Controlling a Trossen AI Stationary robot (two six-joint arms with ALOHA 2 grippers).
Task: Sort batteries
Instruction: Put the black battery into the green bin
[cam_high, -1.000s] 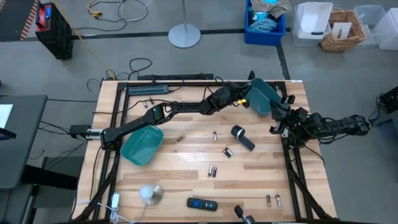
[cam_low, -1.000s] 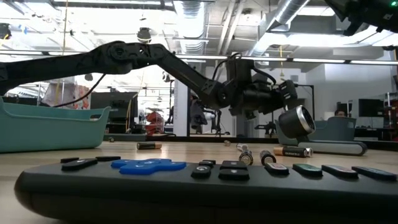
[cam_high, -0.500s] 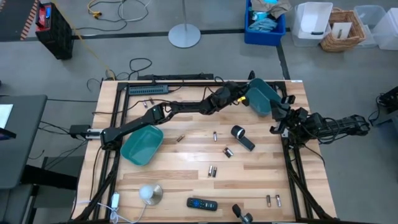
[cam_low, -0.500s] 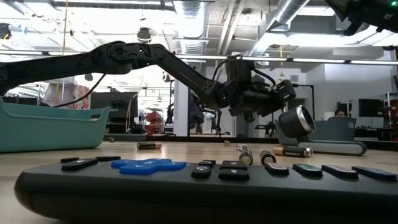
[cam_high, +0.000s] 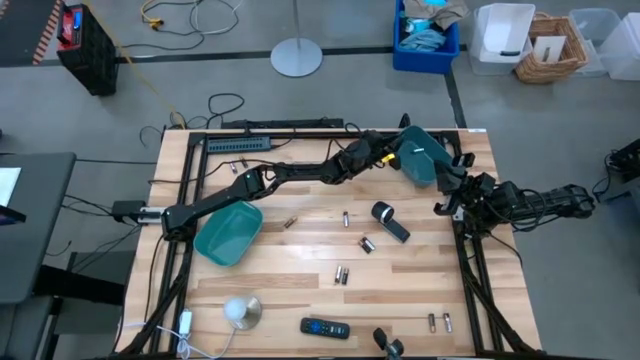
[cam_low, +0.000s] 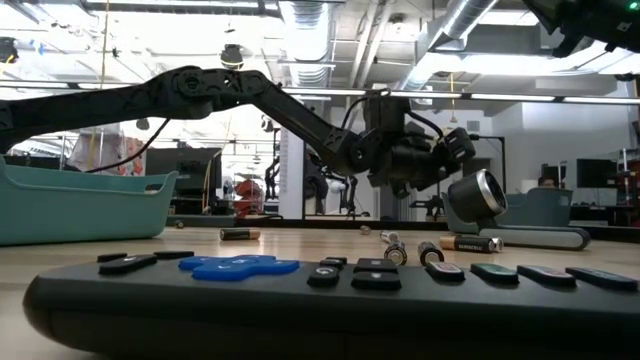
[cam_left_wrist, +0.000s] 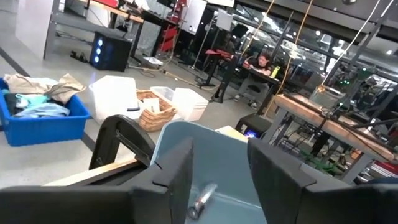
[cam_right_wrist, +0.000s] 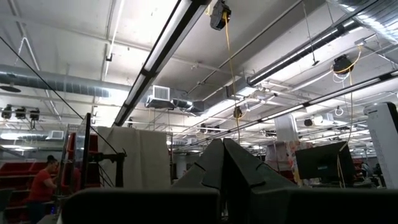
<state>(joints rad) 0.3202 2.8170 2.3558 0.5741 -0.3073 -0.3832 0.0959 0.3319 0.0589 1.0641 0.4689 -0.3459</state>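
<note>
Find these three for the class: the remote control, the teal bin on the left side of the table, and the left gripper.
remote control (cam_high: 325, 327), high view, middle of its black body.
teal bin (cam_high: 228, 232), high view, inner floor of the tub.
left gripper (cam_left_wrist: 217, 171), left wrist view, gap midway between its fingertips.

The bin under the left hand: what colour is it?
Teal; the bin shows best in the high view.
</note>
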